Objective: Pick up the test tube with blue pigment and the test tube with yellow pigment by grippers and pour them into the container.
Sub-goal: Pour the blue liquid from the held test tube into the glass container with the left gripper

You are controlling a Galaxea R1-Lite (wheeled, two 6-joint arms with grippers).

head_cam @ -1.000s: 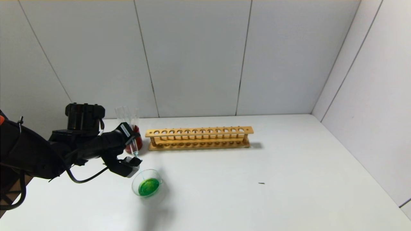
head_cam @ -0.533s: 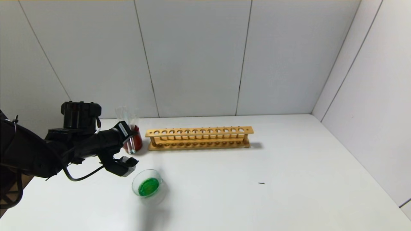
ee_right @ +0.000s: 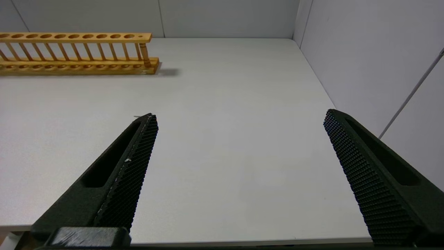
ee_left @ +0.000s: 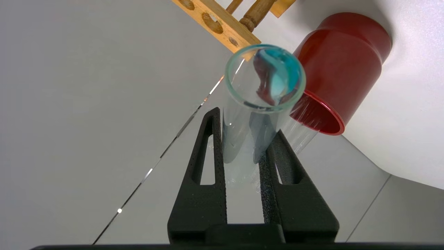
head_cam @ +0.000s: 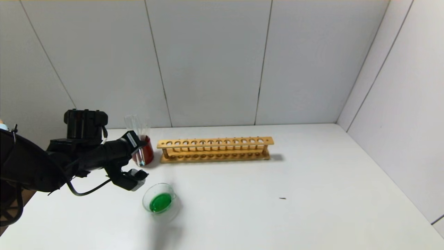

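Note:
My left gripper (head_cam: 137,146) is shut on the test tube with blue pigment (head_cam: 141,159), which hangs steeply just in front of the dark red cup (head_cam: 149,154). In the left wrist view the gripper (ee_left: 244,126) clamps the clear tube (ee_left: 242,114); only a teal-blue smear shows at its far end. The container (head_cam: 145,200), a clear glass dish holding green liquid, sits on the table in front of and to the right of the gripper. No tube with yellow liquid is in view. My right gripper (ee_right: 239,118) is open and empty over bare table, out of the head view.
Colourless clear tubes (head_cam: 133,123) stand in the red cup (ee_left: 343,66). A long empty wooden rack (head_cam: 215,148) lies right of the cup, also in the right wrist view (ee_right: 76,52). White walls enclose the back and right. A small dark speck (head_cam: 282,198) lies mid-table.
My left gripper has barely moved and stays beside the red cup, carrying the tube.

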